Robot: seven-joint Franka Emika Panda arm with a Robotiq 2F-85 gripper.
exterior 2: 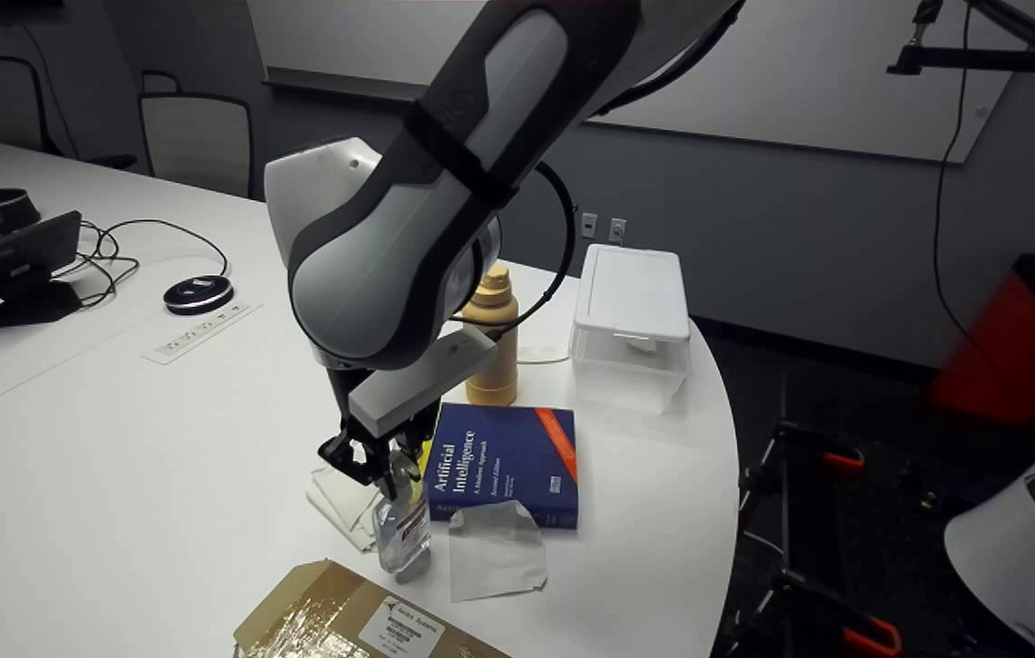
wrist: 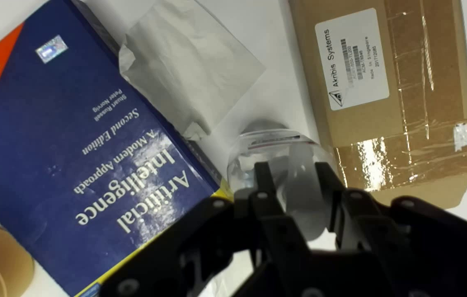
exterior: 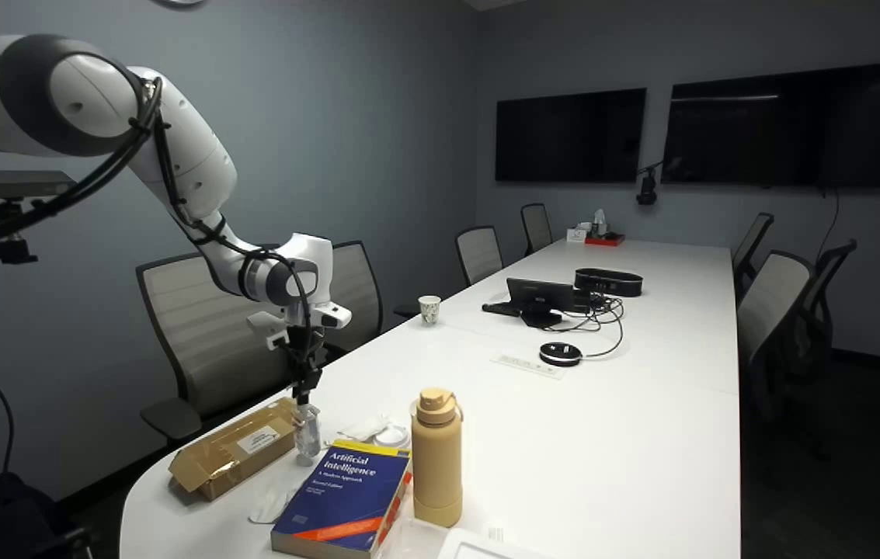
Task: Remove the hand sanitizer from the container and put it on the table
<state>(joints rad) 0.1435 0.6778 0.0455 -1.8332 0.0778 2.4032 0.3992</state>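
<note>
The hand sanitizer, a small clear pump bottle (exterior: 307, 439), is outside the container, beside it, in both exterior views (exterior 2: 403, 535). It leans slightly; whether its base touches the white table (exterior: 603, 435) or hangs just above it I cannot tell. My gripper (exterior: 302, 397) points down with its fingers on both sides of the pump top, close in around it, also in the wrist view (wrist: 293, 167). The fingers hide part of the pump (wrist: 301, 185). The container is a brown taped cardboard box (wrist: 365, 128) with a white label, also in both exterior views (exterior: 210, 466) (exterior 2: 343, 608).
A blue book (exterior 2: 499, 457) lies close on the bottle's other side. White tissues (exterior 2: 497, 553) (exterior 2: 343, 507) lie around. A tall tan bottle (exterior: 437, 466) stands behind the book. A lidded clear bin (exterior 2: 631, 315) stands at the table's end. A phone (exterior: 540, 299) is farther off.
</note>
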